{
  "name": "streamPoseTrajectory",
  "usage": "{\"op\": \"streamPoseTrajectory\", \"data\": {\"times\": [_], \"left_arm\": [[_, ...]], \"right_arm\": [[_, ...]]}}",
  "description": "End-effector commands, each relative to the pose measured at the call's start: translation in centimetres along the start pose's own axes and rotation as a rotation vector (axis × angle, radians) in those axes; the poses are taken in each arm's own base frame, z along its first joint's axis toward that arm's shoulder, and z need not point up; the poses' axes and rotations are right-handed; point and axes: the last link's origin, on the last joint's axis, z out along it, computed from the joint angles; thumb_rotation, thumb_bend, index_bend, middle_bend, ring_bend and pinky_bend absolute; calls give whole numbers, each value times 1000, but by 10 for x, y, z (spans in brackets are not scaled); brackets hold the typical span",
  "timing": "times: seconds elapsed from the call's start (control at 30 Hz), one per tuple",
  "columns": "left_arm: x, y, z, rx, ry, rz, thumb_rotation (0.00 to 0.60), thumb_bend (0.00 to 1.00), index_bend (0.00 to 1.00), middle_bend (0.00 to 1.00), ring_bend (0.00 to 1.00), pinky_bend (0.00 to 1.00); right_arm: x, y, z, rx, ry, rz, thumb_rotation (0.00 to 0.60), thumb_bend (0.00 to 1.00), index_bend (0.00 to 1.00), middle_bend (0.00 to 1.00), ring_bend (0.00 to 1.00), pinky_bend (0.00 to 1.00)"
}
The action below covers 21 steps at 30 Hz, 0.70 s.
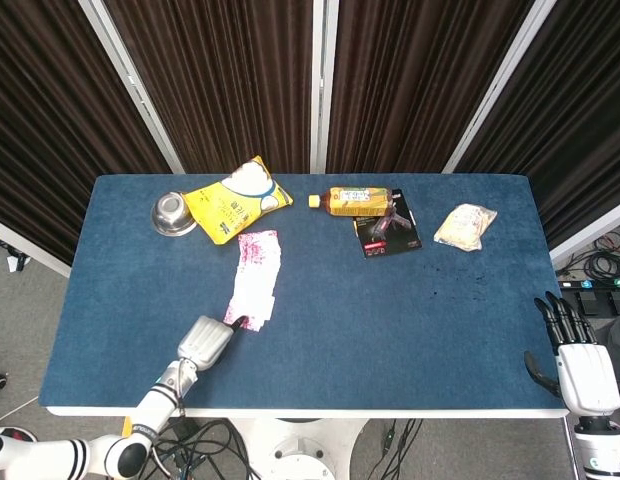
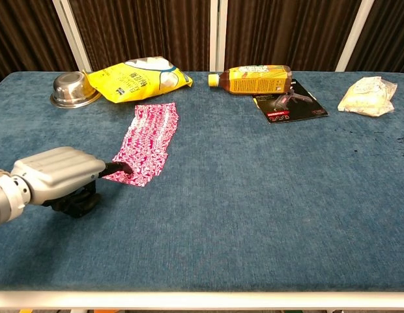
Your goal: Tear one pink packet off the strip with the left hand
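A pink packet strip [image 1: 256, 280] [image 2: 150, 140] lies flat on the blue table [image 1: 390, 320], left of centre, running away from me. My left hand [image 1: 204, 340] [image 2: 55, 173] sits low at the strip's near end. Its dark fingertip [image 2: 120, 168] rests on the strip's near-left corner, and the other fingers are curled under the palm. The thumb is hidden, and the one fingertip presses the end packet flat on the table. My right hand [image 1: 575, 345] hangs off the table's right front corner, fingers straight, holding nothing.
At the back left are a yellow snack bag [image 1: 235, 200] [image 2: 133, 79] and a small metal bowl [image 1: 173, 212] [image 2: 74, 89]. A yellow bottle [image 1: 358, 201] lies by a black booklet [image 1: 388, 232] at back centre. A pale packet [image 1: 465, 226] sits back right.
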Motion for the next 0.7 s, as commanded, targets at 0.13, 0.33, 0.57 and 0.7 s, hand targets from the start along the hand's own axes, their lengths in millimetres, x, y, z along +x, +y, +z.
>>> {"op": "streamPoseTrajectory", "data": {"times": [0.13,0.33,0.57,0.7], "left_arm": [[-6,-15,-6,47,-25,5,600,606,135,874,878,865],[-11,-36,-14,108,-46,7,600,606,135,874,878,864],[-16,-66,-23,195,-64,25,600,607,135,874,877,864],[-16,-80,-28,244,-69,29,600,609,135,874,878,864]], "right_arm": [[1,1,-1,-2,0,-1,600,308,0,0,0,124],[-1,-1,-1,2,-3,-3,600,308,0,0,0,124],[-3,-4,0,8,-7,-8,600,308,0,0,0,124],[-2,-5,0,6,-5,-10,600,308,0,0,0,124]]}}
